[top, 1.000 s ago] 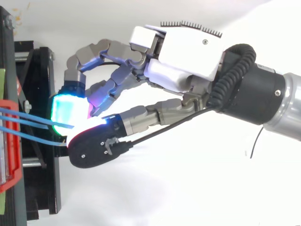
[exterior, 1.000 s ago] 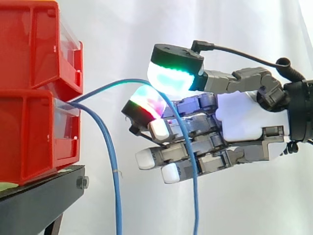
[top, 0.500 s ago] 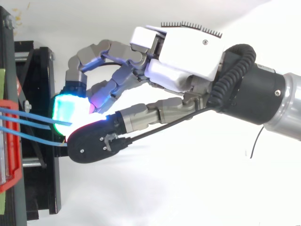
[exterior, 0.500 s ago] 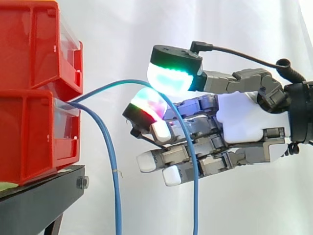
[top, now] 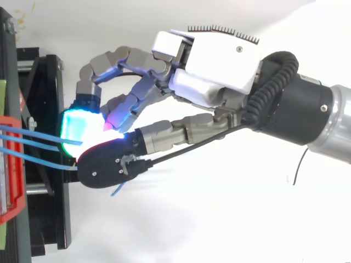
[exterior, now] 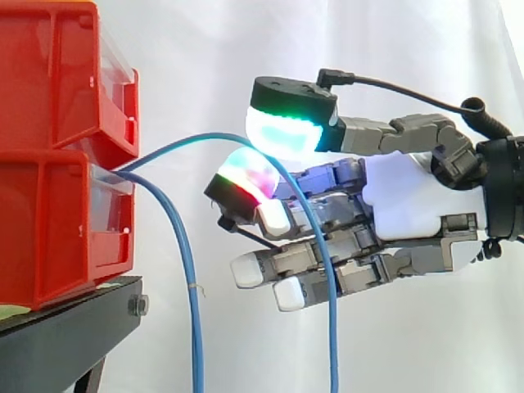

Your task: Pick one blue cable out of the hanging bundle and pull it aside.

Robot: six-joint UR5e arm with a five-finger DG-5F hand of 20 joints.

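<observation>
Side view: two red plastic bins, the upper bin (exterior: 49,74) stacked on the lower bin (exterior: 49,229), sit on a black metal stand (exterior: 57,336) at the left edge, before a white curtain (exterior: 205,49). Three cables come out at the lower bin's clear front; what else the bins hold cannot be told. The other two thin blue cables droop straight down near the stand. The arched thin blue cable (exterior: 333,352) rises rightwards, passes between the hand's (exterior: 409,196) green-white thumb pad (exterior: 282,131) and a red-green fingertip pad (exterior: 246,173), which pinch it, then hangs down across the remaining, nearly straight fingers.

Top view: the hand (top: 214,60) reaches left toward the stand's right edge. One finger curls round, its cyan pad (top: 75,127) meeting the thumb. Three cables run side by side from the bins to the pads, and a short blue stub (top: 117,190) peeks from beneath the thumb.
</observation>
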